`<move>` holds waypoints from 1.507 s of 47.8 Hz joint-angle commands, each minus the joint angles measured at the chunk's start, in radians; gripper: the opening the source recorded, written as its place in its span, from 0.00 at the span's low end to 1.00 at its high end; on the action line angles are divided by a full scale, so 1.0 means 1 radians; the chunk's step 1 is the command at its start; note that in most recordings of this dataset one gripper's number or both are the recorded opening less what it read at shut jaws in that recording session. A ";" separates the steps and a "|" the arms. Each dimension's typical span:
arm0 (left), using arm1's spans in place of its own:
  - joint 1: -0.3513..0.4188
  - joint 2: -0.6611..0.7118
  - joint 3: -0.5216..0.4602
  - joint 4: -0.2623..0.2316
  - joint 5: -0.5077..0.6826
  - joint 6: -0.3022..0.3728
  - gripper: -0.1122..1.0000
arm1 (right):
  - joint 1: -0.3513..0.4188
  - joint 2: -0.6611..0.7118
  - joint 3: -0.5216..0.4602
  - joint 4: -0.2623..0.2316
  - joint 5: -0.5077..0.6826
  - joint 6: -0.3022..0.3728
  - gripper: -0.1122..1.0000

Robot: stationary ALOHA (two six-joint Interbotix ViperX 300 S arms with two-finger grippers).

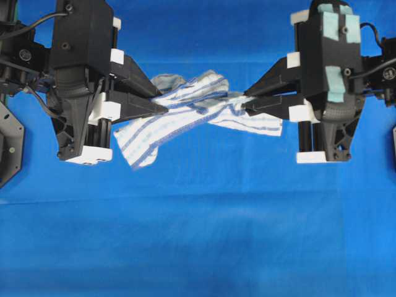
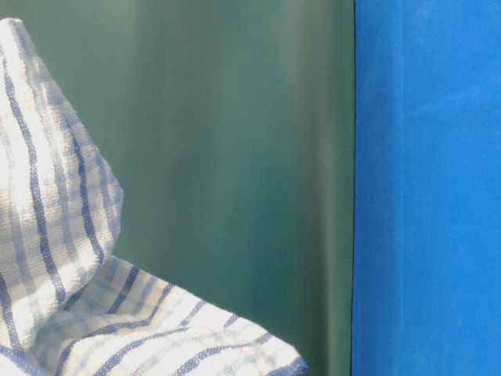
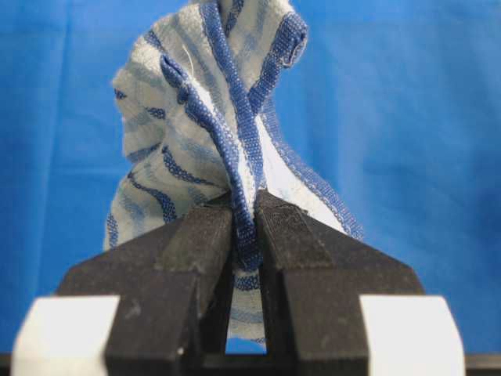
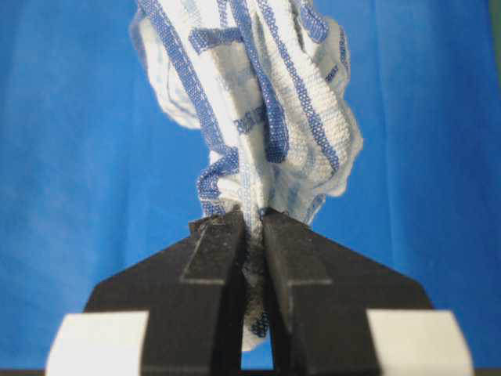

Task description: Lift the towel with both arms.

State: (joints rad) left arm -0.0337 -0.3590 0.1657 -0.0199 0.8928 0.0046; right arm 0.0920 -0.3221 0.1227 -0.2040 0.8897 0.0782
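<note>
**Ana:** Both grippers are clenched on cloth. In the left wrist view, the left gripper [image 3: 244, 215] has its jaws pinched tight on a gathered blue hem of the towel [image 3: 211, 133], and in the right wrist view the right gripper [image 4: 250, 223] is pressed the same way on a bunched end.

**Ben:** And where does the towel sit overall?

**Ana:** From overhead it spans between the two tips, twisted in the middle, over the blue tablecloth [image 1: 198, 235]. A loose corner trails toward the near left, another flap to the near right. I judge it is off the cloth, since the wrist views show it hanging free.

**Ben:** How will it handle?

**Ana:** Light and soft, no stiffness at all; it folds and droops wherever it isn't held. The weave looks grippy enough, so slipping seems unlikely while the pinch stays on the hems. Opposite ends are the sensible holds, and that is where the jaws stand.

**Ben:** Room to move?

**Ana:** Plenty on the near side: open tablecloth with nothing on it in view. Farther back, the table-level view shows a fold of towel close to the lens, a green wall [image 2: 235, 157] behind, and a blue edge at right.
</note>
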 commanded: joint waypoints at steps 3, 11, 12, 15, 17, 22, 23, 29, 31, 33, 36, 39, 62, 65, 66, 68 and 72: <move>-0.006 -0.003 -0.031 0.005 -0.003 0.005 0.14 | -0.003 -0.017 -0.023 -0.002 0.000 -0.008 0.17; -0.003 -0.002 -0.031 0.006 -0.011 0.008 0.14 | -0.003 -0.017 -0.025 -0.003 -0.003 -0.009 0.17; -0.003 -0.002 -0.031 0.006 -0.011 0.009 0.14 | -0.003 -0.015 -0.025 -0.003 -0.003 -0.009 0.17; -0.002 -0.003 -0.031 0.008 -0.014 0.009 0.15 | -0.003 -0.014 -0.025 -0.003 -0.002 -0.009 0.17; 0.003 -0.006 -0.026 0.008 -0.017 0.009 0.15 | -0.005 -0.009 -0.025 -0.003 0.000 -0.008 0.17; 0.009 -0.012 -0.015 0.008 -0.035 0.006 0.29 | -0.012 -0.002 -0.023 -0.003 -0.002 0.002 0.30; 0.008 -0.015 -0.012 0.008 -0.040 0.006 0.34 | -0.012 0.002 -0.023 -0.003 -0.002 0.002 0.36; 0.009 -0.029 0.003 0.005 -0.051 -0.006 0.70 | -0.014 0.008 -0.021 -0.011 -0.002 0.002 0.67; 0.009 -0.035 0.011 0.005 -0.052 -0.006 0.80 | -0.014 0.009 -0.023 -0.012 0.000 0.003 0.72; 0.009 -0.041 0.018 0.005 -0.052 -0.008 0.89 | -0.012 0.008 -0.021 -0.012 0.000 0.008 0.73; 0.009 -0.054 0.031 0.002 -0.057 -0.009 0.94 | -0.012 0.008 -0.020 -0.012 0.000 0.011 0.71; 0.009 -0.061 0.041 0.002 -0.058 -0.009 0.93 | -0.014 0.008 -0.015 -0.009 0.000 0.012 0.71; -0.091 -0.020 0.253 -0.003 -0.272 -0.011 0.93 | 0.046 0.023 0.161 0.014 -0.098 0.095 0.71; -0.107 -0.005 0.284 -0.003 -0.305 -0.011 0.92 | 0.057 0.029 0.196 0.020 -0.127 0.104 0.71; -0.112 0.002 0.293 -0.003 -0.316 -0.011 0.93 | 0.061 0.031 0.215 0.023 -0.141 0.106 0.71; -0.120 0.012 0.314 -0.003 -0.339 -0.012 0.93 | 0.067 0.037 0.238 0.025 -0.161 0.110 0.71; -0.129 0.040 0.357 -0.003 -0.390 -0.017 0.93 | 0.078 0.051 0.284 0.025 -0.196 0.118 0.71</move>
State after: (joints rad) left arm -0.1534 -0.3313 0.5047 -0.0199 0.5538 -0.0077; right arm 0.1595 -0.2730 0.3835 -0.1810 0.7317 0.1917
